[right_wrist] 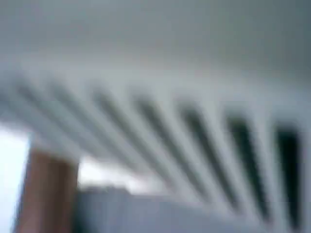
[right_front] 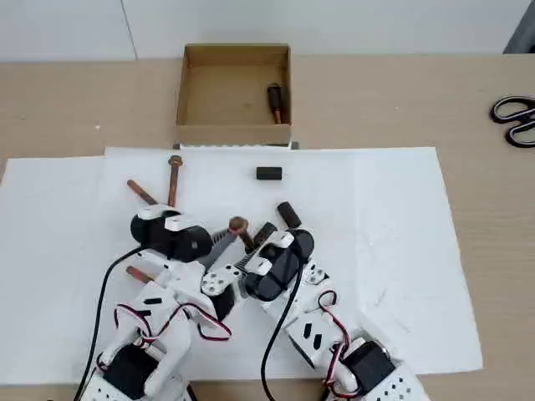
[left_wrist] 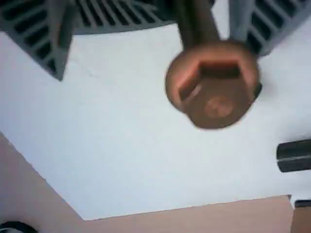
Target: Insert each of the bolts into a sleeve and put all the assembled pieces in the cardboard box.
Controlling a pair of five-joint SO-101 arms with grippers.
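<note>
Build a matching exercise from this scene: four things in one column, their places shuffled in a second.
Things
1. copper-coloured hex-head bolt between the arms
2. assembled bolt-and-sleeve piece
3. black-handled metal scissors
4. short black cylindrical sleeve nearest the box

Places
A. on the bare wooden table, off the paper
B. gripped in the right hand
C. inside the brown cardboard box
D. lying loose on the white paper sheet

Pairs: 1-B, 2-C, 3-A, 4-D

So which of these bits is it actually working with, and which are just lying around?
Job: cardboard box, assembled piece inside it, loose bolts, held bolt, black sleeves.
Lying about: scissors, white sheet.
</note>
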